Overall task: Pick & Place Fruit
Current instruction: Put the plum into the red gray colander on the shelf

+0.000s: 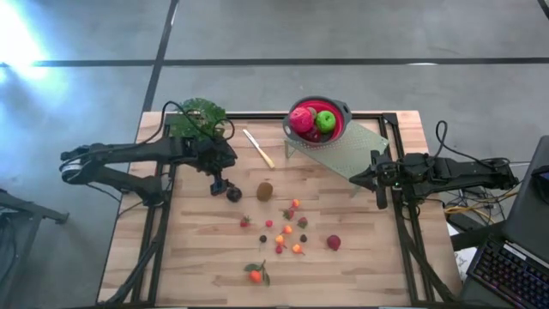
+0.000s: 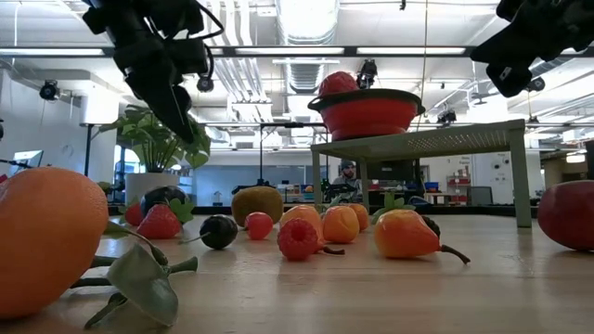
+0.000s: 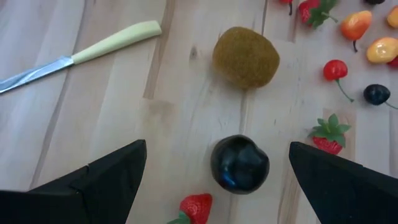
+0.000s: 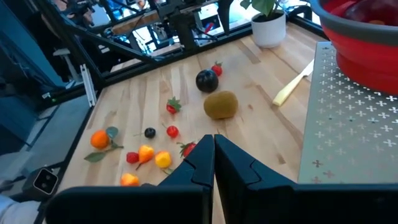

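Left hand [image 3: 214,180]: fingers spread wide, poised over the round dark glossy plum [image 3: 239,164], which lies between them on the wooden tabletop [image 1: 360,257], not yet touched. Beyond the plum: fuzzy brown kiwi [image 3: 245,56], near; small red strawberry [image 3: 195,207] just beside the plum; pale-handled knife [image 3: 74,57] well apart. Right hand [image 4: 213,155]: fingers pressed together, empty, waiting beside the red bowl [image 1: 340,120], farther from the plum. Nothing obstructs the grasp.

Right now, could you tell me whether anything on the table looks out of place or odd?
One thing stands out: a pale-handled knife lies bare on the wood beside the potted plant, the only non-fruit among the loose pieces. The fruit is scattered, not spilled from the red bowl, which sits upright on its rack. Nothing looks damaged.
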You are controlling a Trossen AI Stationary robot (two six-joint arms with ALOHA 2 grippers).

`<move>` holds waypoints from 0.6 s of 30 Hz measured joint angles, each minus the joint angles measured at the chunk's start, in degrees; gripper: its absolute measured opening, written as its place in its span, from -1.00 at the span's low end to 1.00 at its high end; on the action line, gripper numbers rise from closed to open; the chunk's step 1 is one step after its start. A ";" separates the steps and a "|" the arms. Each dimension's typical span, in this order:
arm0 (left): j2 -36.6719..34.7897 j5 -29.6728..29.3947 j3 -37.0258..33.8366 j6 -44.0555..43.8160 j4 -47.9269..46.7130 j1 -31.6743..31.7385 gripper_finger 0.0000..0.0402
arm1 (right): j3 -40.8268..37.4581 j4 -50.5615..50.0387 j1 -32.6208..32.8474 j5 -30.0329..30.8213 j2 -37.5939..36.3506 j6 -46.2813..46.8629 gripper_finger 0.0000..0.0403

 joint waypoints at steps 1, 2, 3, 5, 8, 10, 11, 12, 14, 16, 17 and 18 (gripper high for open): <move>0.00 0.02 0.08 0.26 -0.04 0.00 0.99 | 0.00 0.17 0.00 0.00 -0.03 0.00 -0.96; 0.00 0.05 0.17 0.30 -0.08 0.00 0.99 | 0.00 0.38 0.00 0.00 -0.04 0.00 -0.96; 0.00 0.20 0.23 0.30 -0.14 0.00 0.99 | 0.01 0.51 0.00 0.00 -0.04 0.01 -0.96; 0.00 1.06 0.30 0.35 -0.27 0.00 0.99 | 0.00 0.23 0.00 -0.03 -0.11 -0.11 -0.96; -0.02 2.93 0.30 1.44 -0.36 -0.12 0.99 | 0.01 0.18 0.00 -0.02 0.24 -0.23 -0.96; -0.02 3.08 0.30 2.15 -0.34 -0.18 0.99 | 0.01 0.13 0.00 0.41 0.73 -0.32 -0.96; -0.02 3.11 0.30 2.81 -0.35 -0.18 0.99 | 0.00 0.07 0.01 1.00 1.04 -0.39 -0.95; -0.02 3.10 0.28 3.46 -0.34 -0.17 0.99 | 0.00 0.05 0.00 1.58 1.48 -0.46 -0.93; -0.02 3.09 0.18 4.44 -0.33 -0.17 0.99 | 0.01 0.07 0.00 2.51 2.40 -0.49 -0.87; -0.02 3.08 0.13 4.79 -0.16 -0.17 0.99 | 0.00 0.05 0.00 3.69 3.41 -0.53 -0.78; -0.02 3.08 0.06 4.80 -0.04 -0.17 0.99 | 0.00 0.06 0.02 4.40 3.94 -0.52 -0.73; -0.02 3.05 -0.03 4.74 -0.06 -0.17 0.99 | 0.00 0.08 0.00 4.68 4.43 -0.52 -0.67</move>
